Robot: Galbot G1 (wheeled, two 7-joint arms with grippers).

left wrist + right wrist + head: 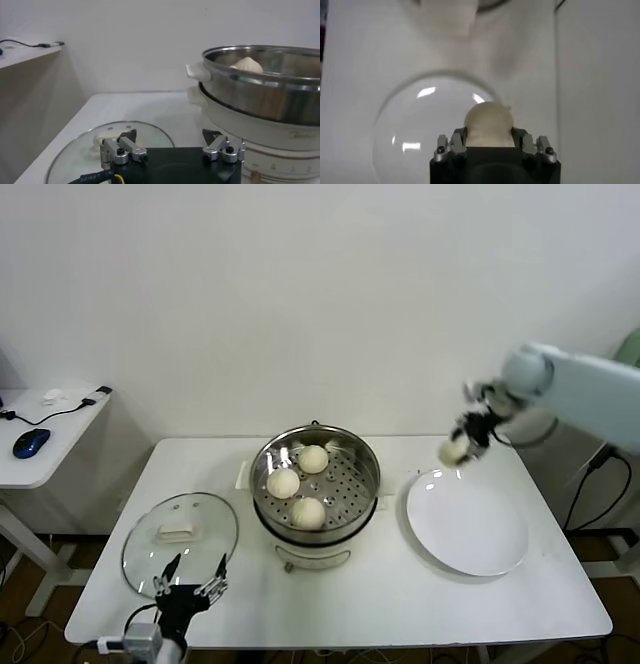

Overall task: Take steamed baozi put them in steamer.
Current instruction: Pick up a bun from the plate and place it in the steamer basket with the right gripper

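The steel steamer (368, 469) stands mid-table on its white base and holds three cream baozi (314, 459), (283, 482), (309, 512) on its perforated tray. My right gripper (458, 448) is shut on the fourth baozi (488, 122) and holds it in the air above the far edge of the white plate (480, 534), to the right of the steamer. My left gripper (191, 578) is open and empty at the table's front left, over the near edge of the glass lid (205, 529). The steamer (260, 90) also shows in the left wrist view.
The plate (415, 130) under the held baozi is bare. The glass lid with a white handle (107, 136) lies left of the steamer. A side table (40, 446) with a blue mouse (30, 441) and cables stands at the far left.
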